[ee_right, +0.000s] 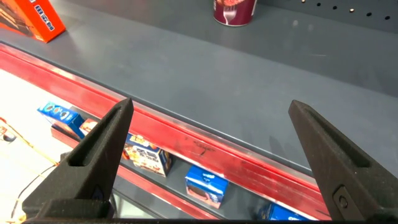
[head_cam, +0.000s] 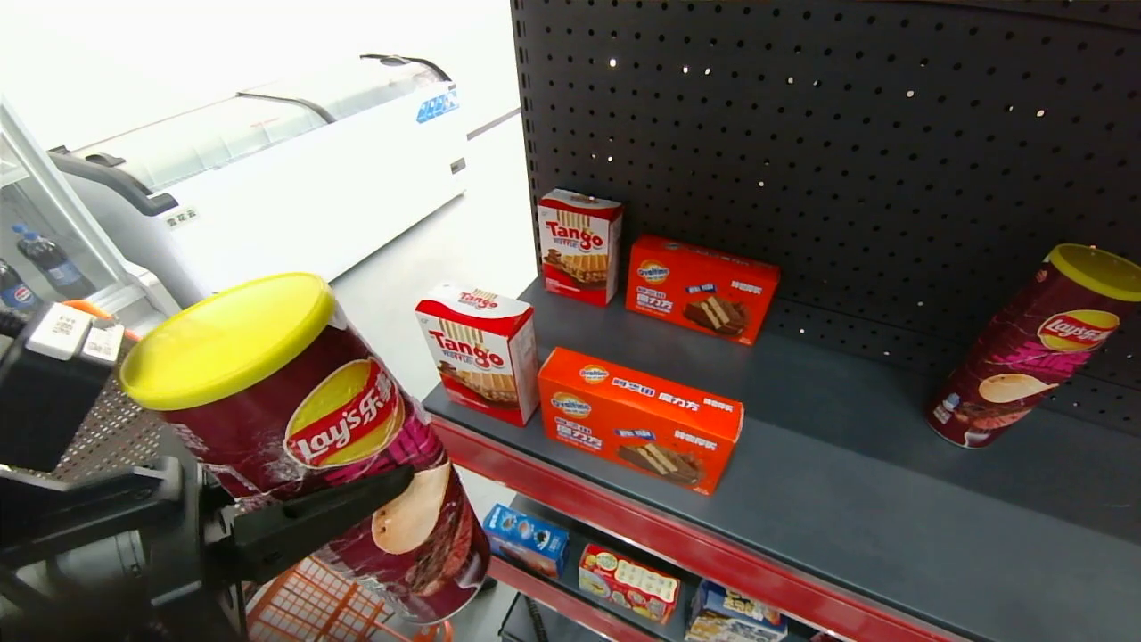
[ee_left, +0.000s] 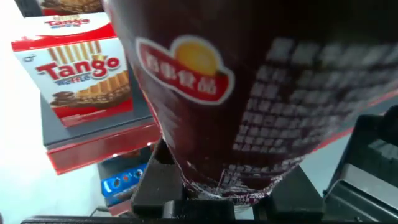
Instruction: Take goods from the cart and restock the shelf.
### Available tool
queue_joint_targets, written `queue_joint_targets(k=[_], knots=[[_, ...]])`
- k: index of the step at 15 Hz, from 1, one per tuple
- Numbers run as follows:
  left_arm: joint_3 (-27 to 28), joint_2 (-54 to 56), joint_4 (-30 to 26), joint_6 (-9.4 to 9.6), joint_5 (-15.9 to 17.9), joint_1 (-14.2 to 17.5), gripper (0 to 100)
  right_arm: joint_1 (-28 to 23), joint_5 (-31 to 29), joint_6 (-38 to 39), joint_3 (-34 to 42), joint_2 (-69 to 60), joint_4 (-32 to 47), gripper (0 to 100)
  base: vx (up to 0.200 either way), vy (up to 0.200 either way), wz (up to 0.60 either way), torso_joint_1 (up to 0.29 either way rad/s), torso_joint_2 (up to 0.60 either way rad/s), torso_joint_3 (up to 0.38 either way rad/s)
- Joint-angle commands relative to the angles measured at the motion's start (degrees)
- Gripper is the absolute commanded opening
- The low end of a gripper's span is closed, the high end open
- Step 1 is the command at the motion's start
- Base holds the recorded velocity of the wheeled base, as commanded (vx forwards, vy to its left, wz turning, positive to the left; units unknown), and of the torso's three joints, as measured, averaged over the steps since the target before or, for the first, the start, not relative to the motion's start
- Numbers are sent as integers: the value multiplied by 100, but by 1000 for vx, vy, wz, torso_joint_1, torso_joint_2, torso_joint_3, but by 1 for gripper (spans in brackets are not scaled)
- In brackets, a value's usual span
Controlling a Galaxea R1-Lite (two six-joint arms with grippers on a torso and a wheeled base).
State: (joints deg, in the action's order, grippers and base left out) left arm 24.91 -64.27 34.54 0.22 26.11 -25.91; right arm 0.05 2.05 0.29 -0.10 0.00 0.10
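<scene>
Head view: chips can is clamped around its lower body by the left gripper and held off the front-left corner of the shelf. Long axis is tilted, lid up-left. Bare deck lies forward-right. Right gripper is spread wide, empty, at the shelf edge.

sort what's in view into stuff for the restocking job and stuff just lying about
Job: held chips can, top shelf, orange cart.
Lying about: freezer chest, drink bottles, lower-shelf boxes.
</scene>
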Motion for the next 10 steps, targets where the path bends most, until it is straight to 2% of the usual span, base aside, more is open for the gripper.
queue_joint_targets(k=[1,5,8,10], knots=[[23,11,1,-4,8,-204,0,4,6,-3,1,0,-1,100,0,0,0,0,0,0],[41,99,1,-4,113,-231,0,4,6,6,1,0,8,100,0,0,0,0,0,0],[137,99,1,-4,333,-231,0,4,6,6,1,0,-1,100,0,0,0,0,0,0],[278,99,1,4,412,-240,0,4,6,6,1,0,-1,100,0,0,-600,5,0,2]])
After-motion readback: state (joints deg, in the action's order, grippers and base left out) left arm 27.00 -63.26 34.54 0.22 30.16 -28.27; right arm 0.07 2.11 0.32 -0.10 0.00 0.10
